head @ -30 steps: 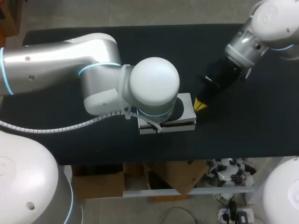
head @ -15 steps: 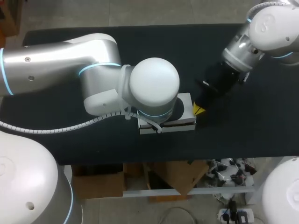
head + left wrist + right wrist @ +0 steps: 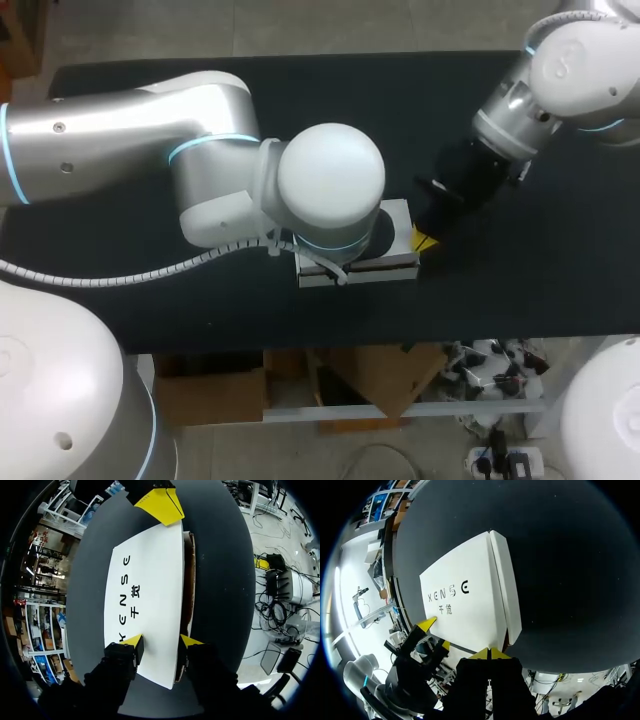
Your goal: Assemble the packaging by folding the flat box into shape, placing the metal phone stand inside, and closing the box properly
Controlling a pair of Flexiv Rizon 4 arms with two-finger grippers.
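A white box with dark print on its lid lies on the black table, mostly hidden under my left arm in the head view. In the left wrist view the box runs ahead of my left gripper, which stands open over the near end: one fingertip lies over the lid, the other at the side edge where a brown gap shows. My right gripper is shut, its tips against the box's end by the seam of the side flap. The phone stand is not in sight.
The black table stretches bare around the box on all sides. Its front edge runs close below the box in the head view. My left arm's bulky wrist hangs over the box.
My right gripper has crept a little toward the box's right end and now touches it. The left arm and the box have stayed put.
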